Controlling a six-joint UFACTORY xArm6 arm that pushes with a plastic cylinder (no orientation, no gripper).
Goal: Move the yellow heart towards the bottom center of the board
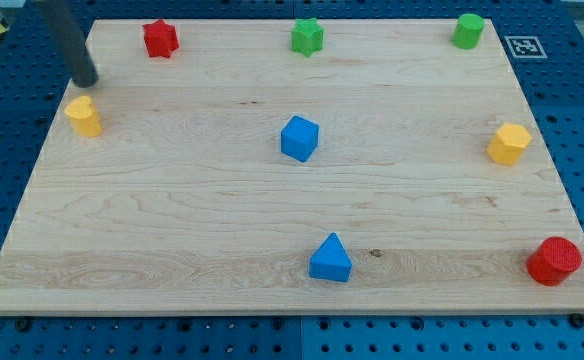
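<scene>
The yellow heart point(84, 116) sits near the left edge of the wooden board point(172, 220), in its upper part. My tip point(88, 81) is just above the heart, a short gap away, not touching it. The dark rod rises from there to the view's top left. The blue triangle point(330, 260) lies near the bottom centre of the board.
A blue cube point(299, 138) sits at the board's middle. A red star point(159, 39), a green star point(307, 37) and a green cylinder point(467, 31) line the top edge. A yellow hexagon point(508, 144) is at the right edge, a red cylinder point(554, 261) at the bottom right.
</scene>
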